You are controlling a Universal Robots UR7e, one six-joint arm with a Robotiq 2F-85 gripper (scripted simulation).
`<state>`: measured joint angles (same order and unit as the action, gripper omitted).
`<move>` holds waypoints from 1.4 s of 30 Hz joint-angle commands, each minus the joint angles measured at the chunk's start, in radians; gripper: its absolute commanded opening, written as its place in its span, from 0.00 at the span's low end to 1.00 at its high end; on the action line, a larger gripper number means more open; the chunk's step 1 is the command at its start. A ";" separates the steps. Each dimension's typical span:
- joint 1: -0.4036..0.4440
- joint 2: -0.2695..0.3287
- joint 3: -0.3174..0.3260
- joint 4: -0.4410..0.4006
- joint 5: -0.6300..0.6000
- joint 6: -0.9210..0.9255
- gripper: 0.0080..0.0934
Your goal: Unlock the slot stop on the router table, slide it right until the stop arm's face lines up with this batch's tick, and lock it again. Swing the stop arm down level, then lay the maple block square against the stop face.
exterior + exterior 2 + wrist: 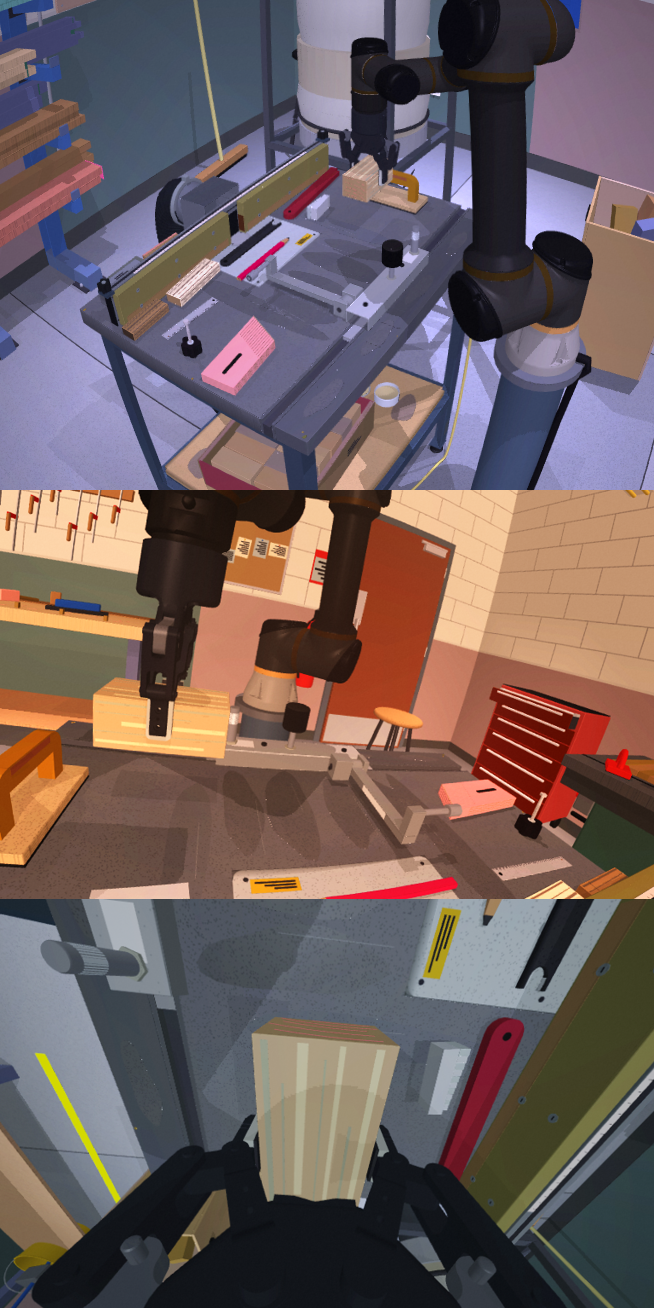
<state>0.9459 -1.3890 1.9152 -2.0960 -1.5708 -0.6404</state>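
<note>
My gripper (369, 165) (159, 731) (316, 1169) hangs over the far right end of the router table, where it grips the pale maple block (360, 182) (161, 716) (320, 1106) and holds it lifted clear of the table top. The slot stop (388, 285) (275, 753) sits on the table's front rail, nearer the arm's base, with its black knob (392, 253) (295, 716) upright. Its grey stop arm (306, 288) (381, 803) lies level across the table toward the fence. The batch tick is too faint to pick out.
Behind the block runs the olive fence (221, 222) (569, 1092), with a red push stick (311, 192) (482, 1096) and a small white block (318, 206) (446, 1077) before it. An orange-handled push pad (404, 192) (29, 794) lies beside the block. A pink featherboard (240, 356) lies at the near left.
</note>
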 commanded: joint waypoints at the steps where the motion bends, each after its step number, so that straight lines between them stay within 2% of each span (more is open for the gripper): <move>1: 0.000 -0.001 -0.001 -0.001 0.000 0.000 0.00; 15: 0.003 -0.004 0.001 -0.001 0.000 0.003 0.00; 22: 0.035 -0.024 0.025 -0.005 0.000 0.037 0.00; 29: 0.109 -0.061 0.068 -0.011 0.000 0.113 0.00; 42: 0.294 -0.114 0.127 -0.018 0.000 0.306 0.00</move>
<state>1.2424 -1.5024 2.0441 -2.1126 -1.5706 -0.3319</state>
